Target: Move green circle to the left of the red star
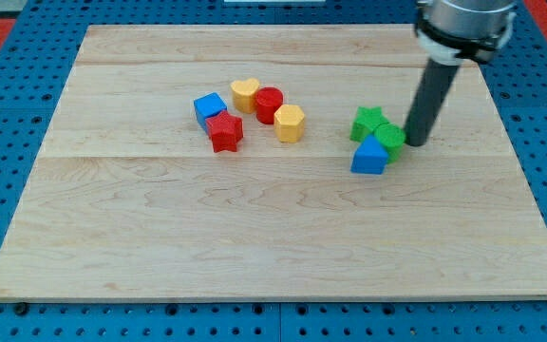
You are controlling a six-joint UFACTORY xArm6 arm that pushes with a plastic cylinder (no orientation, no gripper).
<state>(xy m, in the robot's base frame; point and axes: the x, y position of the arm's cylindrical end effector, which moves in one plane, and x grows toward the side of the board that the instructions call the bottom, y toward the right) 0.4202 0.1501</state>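
Pushing leftward risks dragging neighbours: my tip [413, 143], gripperless and holding nothing, touches the green circle [391, 139]'s right; green star [369, 123] and blue triangle [369, 157] crowd it; red star [224, 131] well apart.

A: Where does the one camera look from?

B: From above and beyond the bottom edge of the wooden board [283, 256], tilted down toward its top edge.

A: How near?

B: Far enough that all four corners show, with a strip of blue pegboard [8, 142] around them. The top edge looks shorter than the bottom one.

A: Any second view?

B: None, so nothing is shared.
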